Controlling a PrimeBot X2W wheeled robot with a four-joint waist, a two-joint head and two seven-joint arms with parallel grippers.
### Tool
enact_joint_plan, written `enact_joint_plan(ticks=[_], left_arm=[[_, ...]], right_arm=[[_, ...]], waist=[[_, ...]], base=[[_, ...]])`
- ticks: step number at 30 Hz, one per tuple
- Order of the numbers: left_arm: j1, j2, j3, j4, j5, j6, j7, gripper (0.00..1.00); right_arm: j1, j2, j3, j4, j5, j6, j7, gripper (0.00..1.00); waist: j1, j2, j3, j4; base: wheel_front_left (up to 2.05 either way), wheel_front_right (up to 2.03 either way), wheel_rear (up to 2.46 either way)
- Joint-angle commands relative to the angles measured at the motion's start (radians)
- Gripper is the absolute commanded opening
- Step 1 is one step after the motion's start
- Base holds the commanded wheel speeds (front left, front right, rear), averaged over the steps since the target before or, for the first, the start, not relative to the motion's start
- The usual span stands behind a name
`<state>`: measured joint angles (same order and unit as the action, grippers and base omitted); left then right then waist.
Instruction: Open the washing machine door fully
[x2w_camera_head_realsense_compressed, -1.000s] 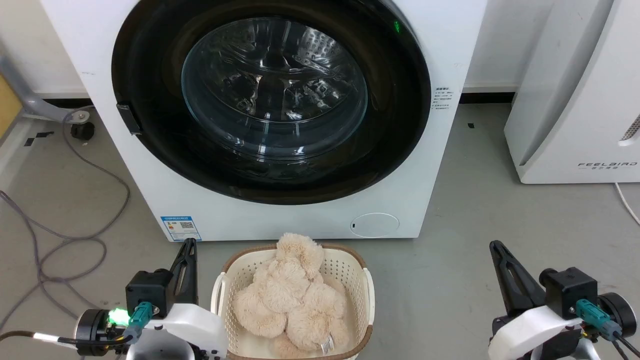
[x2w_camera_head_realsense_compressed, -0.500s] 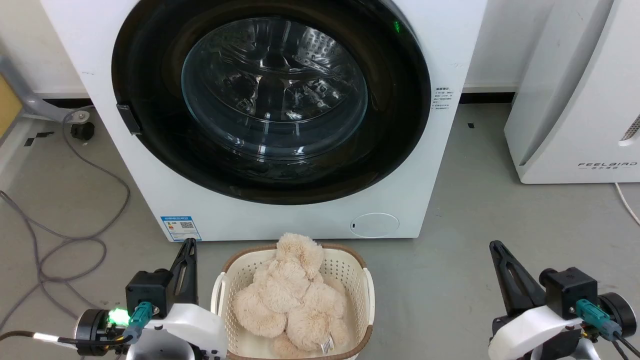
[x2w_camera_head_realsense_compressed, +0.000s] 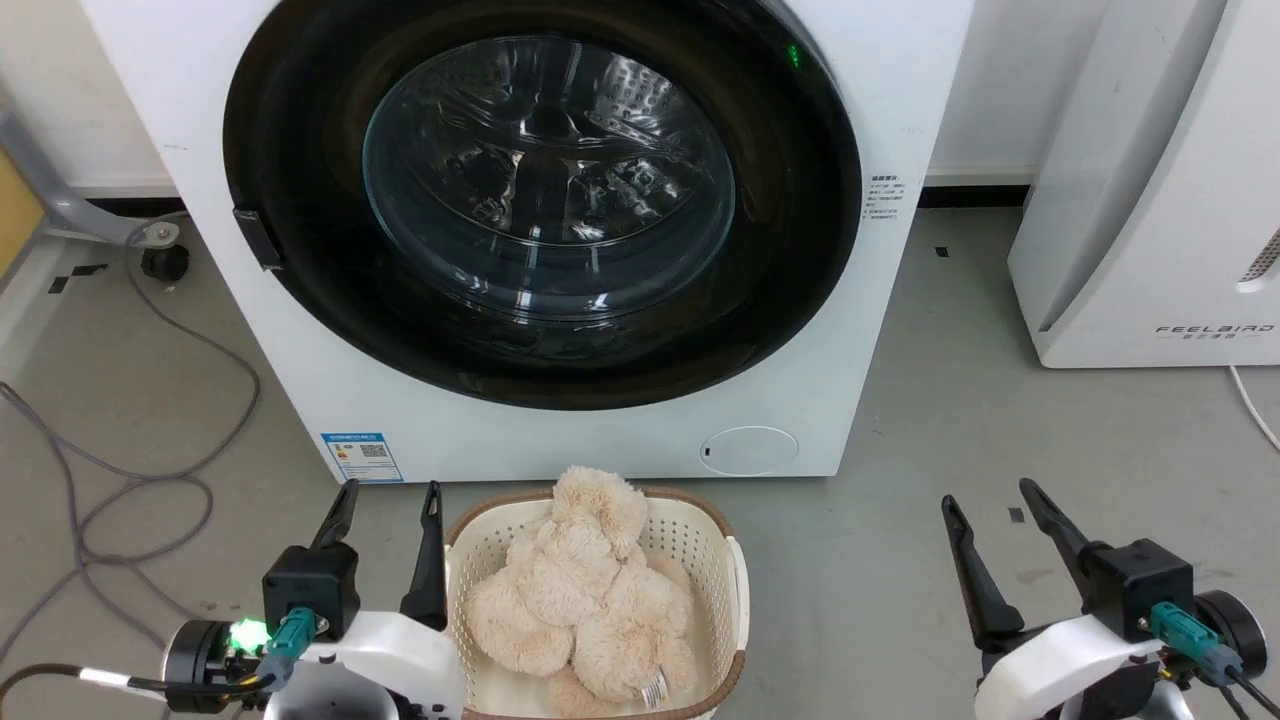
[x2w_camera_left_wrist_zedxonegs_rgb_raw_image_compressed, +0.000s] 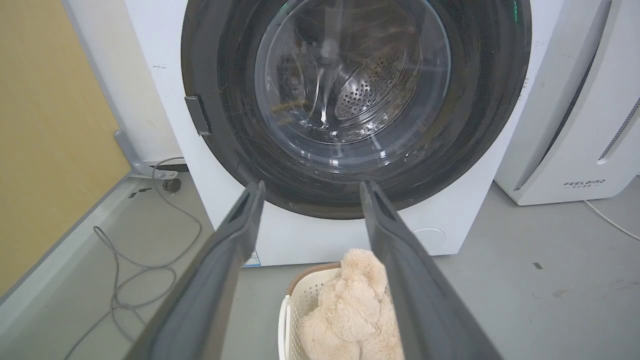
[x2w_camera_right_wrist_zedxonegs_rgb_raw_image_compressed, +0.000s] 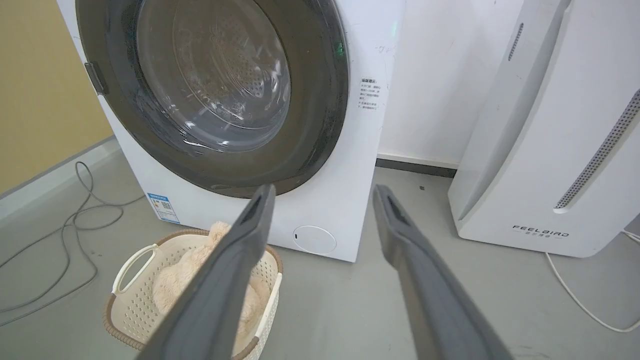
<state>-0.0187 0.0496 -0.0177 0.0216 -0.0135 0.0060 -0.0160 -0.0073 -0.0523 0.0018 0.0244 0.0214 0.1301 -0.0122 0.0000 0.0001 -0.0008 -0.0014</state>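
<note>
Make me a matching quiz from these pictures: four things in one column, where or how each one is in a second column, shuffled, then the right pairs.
Things
1. door
2. toy
3. left gripper
4. sticker

Place or state
A. lying in the basket
B. low on the machine front, at its left corner
C. shut, flat against the machine
D. fingers apart, just left of the basket

Pairs: 1-C, 2-A, 3-D, 4-B
</note>
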Motion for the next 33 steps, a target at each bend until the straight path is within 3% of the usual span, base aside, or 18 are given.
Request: enact_joint_plan(ticks=[1, 2, 3, 17, 33], left_arm=[[-0.006, 0.000, -0.003, 0.006, -0.009, 0.001, -0.010, 1.00], [-0.007, 0.000, -0.005, 0.008, -0.010, 0.001, -0.012, 1.00], [-0.007, 0.000, -0.006, 0.009, -0.011, 0.001, -0.014, 1.00], [-0.013, 0.000, -0.023, 0.028, -0.040, 0.005, -0.043, 1.00], [-0.028, 0.000, -0.037, 0.031, -0.075, 0.002, -0.076, 1.00]], right_arm=[[0.000, 0.000, 0.001, 0.006, 0.011, 0.000, -0.012, 1.00], [0.000, 0.000, 0.001, 0.008, 0.013, 0.000, -0.014, 0.69], [0.000, 0.000, 0.001, 0.010, 0.015, 0.000, -0.016, 0.00], [-0.011, 0.001, 0.009, 0.024, 0.102, 0.000, -0.047, 0.00], [-0.065, 0.001, 0.009, 0.041, 0.490, 0.000, -0.072, 0.00]], waist=[[0.0000, -0.0001, 0.000, 0.000], [0.0000, -0.0001, 0.000, 0.000], [0.0000, -0.0001, 0.000, 0.000], [0.0000, -0.0001, 0.001, -0.001], [0.0000, -0.0001, 0.018, 0.006]], base=[[0.00, 0.00, 0.00], [0.00, 0.00, 0.00], [0.00, 0.00, 0.00], [0.00, 0.00, 0.00], [0.00, 0.00, 0.00]])
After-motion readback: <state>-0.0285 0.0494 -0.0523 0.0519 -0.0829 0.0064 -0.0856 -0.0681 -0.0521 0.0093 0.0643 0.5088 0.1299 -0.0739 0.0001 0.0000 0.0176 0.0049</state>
